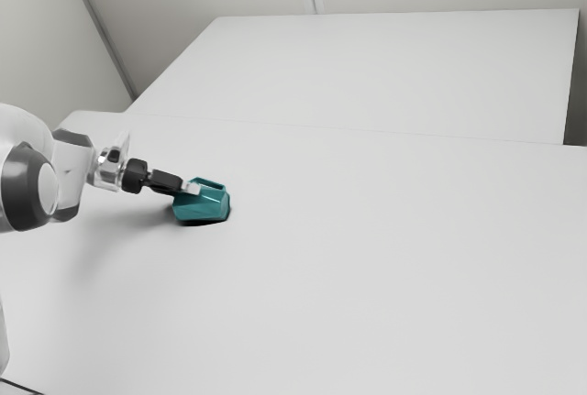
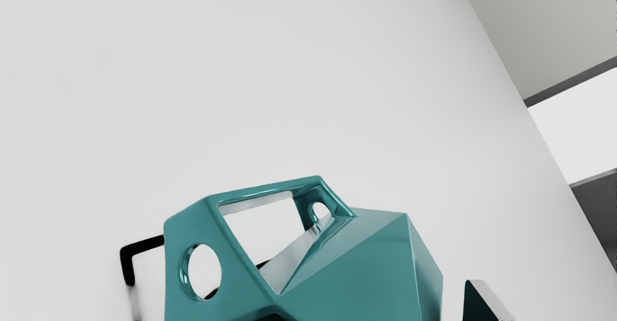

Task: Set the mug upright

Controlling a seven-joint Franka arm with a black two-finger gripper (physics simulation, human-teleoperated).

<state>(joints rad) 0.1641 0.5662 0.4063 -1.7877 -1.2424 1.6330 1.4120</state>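
The teal faceted mug (image 1: 204, 204) lies on its side on the white table, its angular handle facing up. The gripper (image 1: 191, 189) reaches it from the exterior view's left, with a pale fingertip over the mug's upper side near the handle. In the wrist view the mug (image 2: 356, 263) shows its handle frame with round holes and its faceted body. The gripper (image 2: 378, 311) is open: one dark tip overlaps the mug's near part, the other stands apart beyond the body with a narrow strip of table between. The mug's lower part is cut off there.
The white table (image 1: 367, 257) extends around the mug, and a second pale surface (image 1: 385, 74) adjoins it behind. Pale walls stand beyond. In the wrist view a table edge runs diagonally, with a dark grey area past it.
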